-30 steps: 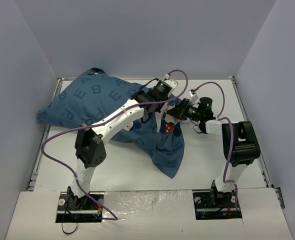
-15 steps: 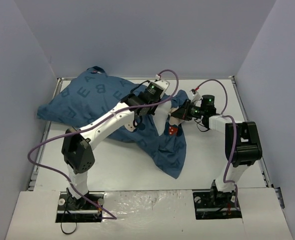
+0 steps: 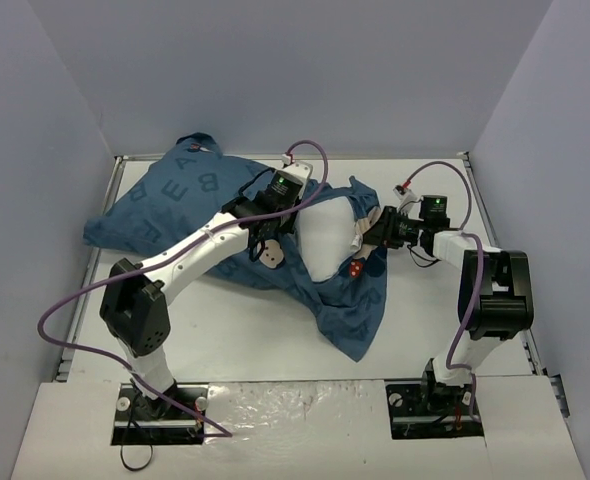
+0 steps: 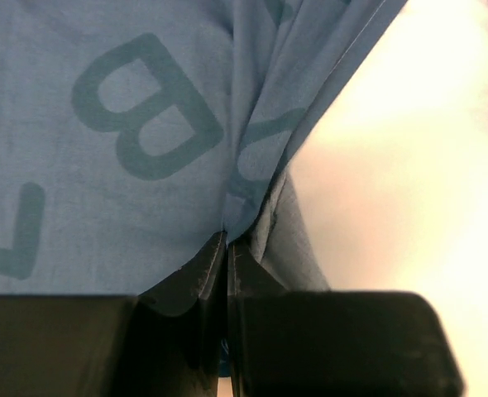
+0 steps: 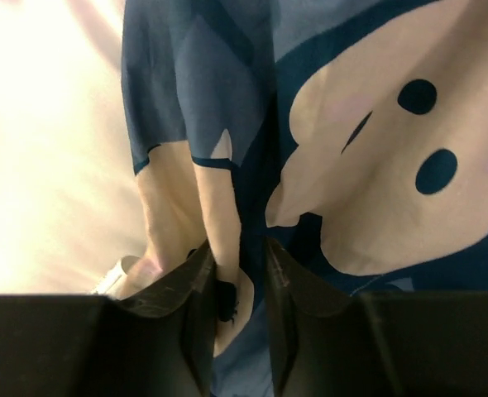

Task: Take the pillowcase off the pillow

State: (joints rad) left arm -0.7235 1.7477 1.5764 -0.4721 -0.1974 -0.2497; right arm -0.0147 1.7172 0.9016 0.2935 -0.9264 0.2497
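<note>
Pillow [image 3: 327,240], where is it now?
— On the table [image 3: 255,335], white end newly bared as the pillowcase [image 3: 190,195] slides left.
— Tools?
— Left tool [image 4: 227,246] clamps the hem; right tool [image 5: 240,258] is slightly open at the opening's other edge. Stripping has just begun.

Plain pale grey-lilac walls close in on three sides: back wall [image 3: 295,70], left wall [image 3: 25,220], right wall [image 3: 570,220]. Between them sits a white table [image 3: 245,330] with a metal rail [image 3: 73,330] along its left edge. The light is soft and even
</note>
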